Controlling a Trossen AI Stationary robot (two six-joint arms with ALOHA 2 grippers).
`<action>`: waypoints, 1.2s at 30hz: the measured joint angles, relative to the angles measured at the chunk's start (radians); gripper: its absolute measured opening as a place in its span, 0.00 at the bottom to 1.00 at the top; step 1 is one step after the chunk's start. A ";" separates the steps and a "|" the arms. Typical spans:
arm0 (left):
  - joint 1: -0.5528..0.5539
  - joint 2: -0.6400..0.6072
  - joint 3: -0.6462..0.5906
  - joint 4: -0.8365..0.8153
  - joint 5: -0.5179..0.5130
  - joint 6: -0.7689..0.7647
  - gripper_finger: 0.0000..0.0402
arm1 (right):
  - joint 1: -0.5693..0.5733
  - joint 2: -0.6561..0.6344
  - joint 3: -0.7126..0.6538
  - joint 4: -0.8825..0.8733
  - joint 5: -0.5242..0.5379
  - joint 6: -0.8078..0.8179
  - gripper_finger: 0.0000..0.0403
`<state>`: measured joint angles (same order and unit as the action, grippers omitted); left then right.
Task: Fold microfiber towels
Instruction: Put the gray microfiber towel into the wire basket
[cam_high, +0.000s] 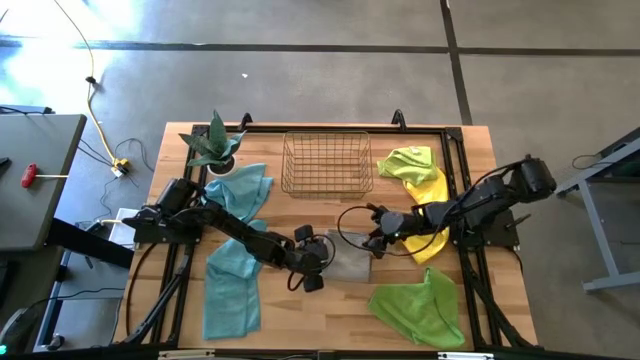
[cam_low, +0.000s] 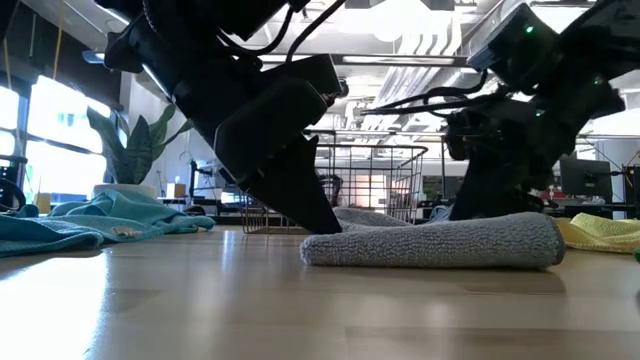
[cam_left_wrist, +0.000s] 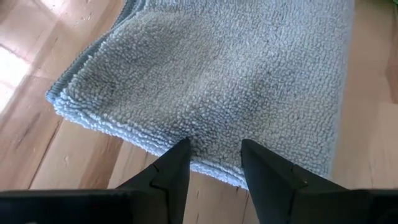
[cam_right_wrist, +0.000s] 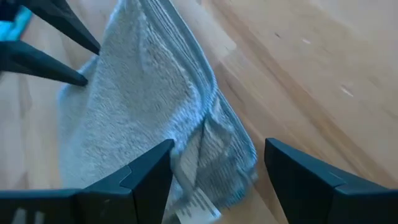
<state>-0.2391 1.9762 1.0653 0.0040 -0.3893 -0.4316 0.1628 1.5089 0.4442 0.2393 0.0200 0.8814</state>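
Observation:
A grey microfiber towel (cam_high: 350, 266) lies folded in several layers on the wooden table, near its middle. My left gripper (cam_left_wrist: 214, 146) comes in from the table's left, open, with its fingertips at the towel's left edge. My right gripper (cam_right_wrist: 219, 143) comes in from the right, part open. Its fingers stand on either side of the towel's right end, where a white label (cam_right_wrist: 198, 202) shows. In the low view the towel (cam_low: 440, 245) lies as a flat roll, with both grippers reaching down to it. My left gripper sets both fingertips (cam_left_wrist: 183, 149) on the top layer of the grey towel, just inside its left edge (cam_left_wrist: 205, 163). The fingers slant down from the table's left and are apart, with nothing pinched between them. The towel lies flat on the table. Whether my right gripper touches the towel's right end (cam_right_wrist: 217, 155), I cannot tell.
A wire basket (cam_high: 325, 165) and a potted plant (cam_high: 215, 145) stand at the far side. Teal towels (cam_high: 240, 190) (cam_high: 232, 285) lie on the left. Lime green towels (cam_high: 410, 162) (cam_high: 420, 305) and a yellow one (cam_high: 437, 190) lie on the right. Bare wood shows along the near edge.

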 joint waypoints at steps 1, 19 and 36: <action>0.001 0.000 0.000 0.000 0.000 0.000 0.33 | -0.003 0.008 0.000 0.014 -0.007 0.000 0.60; 0.032 0.000 0.000 0.026 -0.027 0.016 0.33 | 0.001 0.087 0.002 0.102 -0.044 -0.033 0.37; -0.078 -0.189 0.048 -0.044 -0.145 0.012 0.33 | 0.002 0.048 0.031 0.064 0.023 -0.169 0.01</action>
<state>-0.3166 1.7873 1.1137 -0.0396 -0.5341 -0.4192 0.1650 1.5568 0.4754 0.3037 0.0429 0.7124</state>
